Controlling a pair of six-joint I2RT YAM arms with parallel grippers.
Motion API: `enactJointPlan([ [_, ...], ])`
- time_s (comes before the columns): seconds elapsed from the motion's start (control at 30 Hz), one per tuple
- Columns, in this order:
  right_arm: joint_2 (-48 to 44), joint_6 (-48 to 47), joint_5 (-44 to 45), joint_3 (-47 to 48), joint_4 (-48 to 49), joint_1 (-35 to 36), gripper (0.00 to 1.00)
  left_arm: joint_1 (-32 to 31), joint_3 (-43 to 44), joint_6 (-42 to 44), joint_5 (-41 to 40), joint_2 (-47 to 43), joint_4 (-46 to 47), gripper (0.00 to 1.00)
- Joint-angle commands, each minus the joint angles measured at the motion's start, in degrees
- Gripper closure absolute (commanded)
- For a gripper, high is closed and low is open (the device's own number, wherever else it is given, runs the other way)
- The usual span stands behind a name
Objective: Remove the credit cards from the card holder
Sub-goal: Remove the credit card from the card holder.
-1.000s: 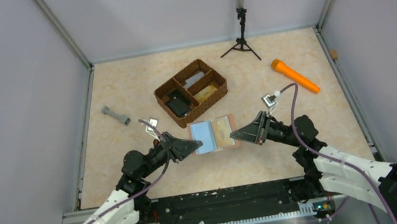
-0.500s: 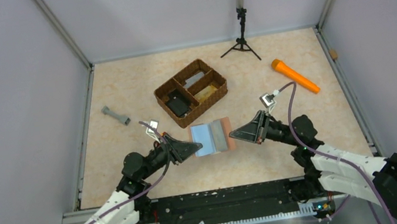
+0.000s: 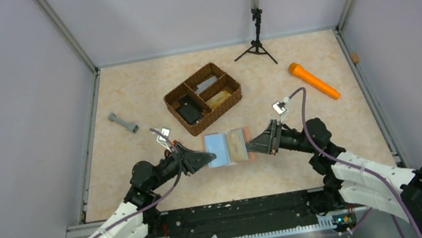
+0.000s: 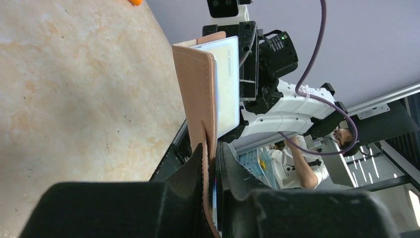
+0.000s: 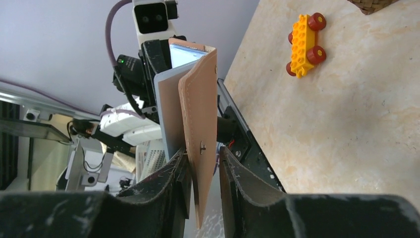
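Note:
The card holder [image 3: 227, 147] hangs open between my two grippers well above the table, pale blue on its left half and tan on its right. My left gripper [image 3: 209, 156] is shut on its left edge; in the left wrist view the jaws [image 4: 214, 153] pinch the tan leather [image 4: 195, 94], and a pale card [image 4: 228, 79] shows in the inner pocket. My right gripper [image 3: 251, 146] is at the right edge. In the right wrist view its jaws [image 5: 203, 153] stand open around the tan flap [image 5: 198, 109], with a gap on one side.
A brown woven basket [image 3: 203, 97] stands behind the card holder. An orange torch [image 3: 313, 81] lies at the back right, a grey part [image 3: 123, 122] at the left, and a small tripod [image 3: 256, 46] at the back. A yellow toy car [image 5: 303, 44] sits on the table.
My right gripper has stayed at the card holder's right edge, and its jaws have parted after being shut. The left gripper has kept its hold.

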Motion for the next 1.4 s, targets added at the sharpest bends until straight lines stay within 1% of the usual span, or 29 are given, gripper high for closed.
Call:
enactJointPlan([
  [0.0,0.7,-2.2,-3.0,3.5,0.6,-0.3,0.70,-0.1,3.7,1.6,2.8,2.0,1.9,1.00],
  [0.07,1.5,-1.8,-3.9,4.1,1.7,-0.3,0.65,-0.1,4.3,2.3,2.9,3.3,1.7,1.00],
  [0.13,2.5,-1.7,-4.8,4.7,2.2,-0.1,0.63,-0.1,4.6,2.4,2.6,4.7,1.8,1.00],
  [0.27,5.1,-2.3,-5.5,6.7,1.8,1.5,0.62,-0.8,4.1,1.4,2.1,7.5,5.5,1.00],
  [0.43,6.6,-6.6,-3.6,9.9,-5.9,3.8,0.61,-1.8,4.8,1.4,2.2,9.6,7.2,1.00],
  [0.47,6.5,-7.8,-3.3,10.3,-7.3,4.1,0.59,-1.8,5.0,1.5,2.2,9.6,6.9,1.00],
  [0.57,5.9,-9.8,-3.3,10.9,-9.4,4.9,0.44,-1.9,5.5,2.3,1.8,9.7,5.4,1.00],
  [0.6,5.7,-10.4,-3.1,11.2,-10.6,5.1,0.41,-2.0,5.6,2.5,1.7,9.8,5.2,1.00],
  [0.77,6.1,-14.2,-1.3,13.7,-17.8,6.0,0.38,-2.2,6.6,2.7,1.9,11.0,5.3,1.00],
  [0.87,6.5,-15.5,-0.7,14.5,-19.5,6.5,0.39,-2.4,7.1,2.7,2.1,11.9,5.7,1.00],
  [0.93,6.7,-15.9,0.0,15.0,-20.5,6.6,0.38,-2.6,7.4,2.9,2.1,12.3,5.7,1.00],
  [1.0,6.8,-16.4,0.4,15.3,-21.4,6.7,0.34,-2.8,7.4,3.1,2.1,12.7,5.5,1.00],
  [1.07,6.7,-16.6,0.5,15.5,-21.9,6.7,0.25,-2.8,7.5,3.5,1.8,12.9,5.0,1.00],
  [1.13,6.6,-16.7,0.5,16.0,-22.3,6.8,0.22,-3.1,7.8,4.2,1.4,12.9,3.6,1.00],
  [1.17,6.6,-16.7,0.5,16.1,-22.5,6.9,0.18,-3.2,8.2,4.7,1.0,12.8,2.6,1.00],
  [1.23,6.6,-16.8,0.6,16.4,-22.6,7.0,0.16,-3.6,8.7,5.8,0.3,12.7,0.7,1.00],
  [1.37,6.5,-16.8,1.0,16.6,-22.6,7.1,0.15,-4.1,9.0,6.8,-0.3,12.9,-0.3,1.00],
])
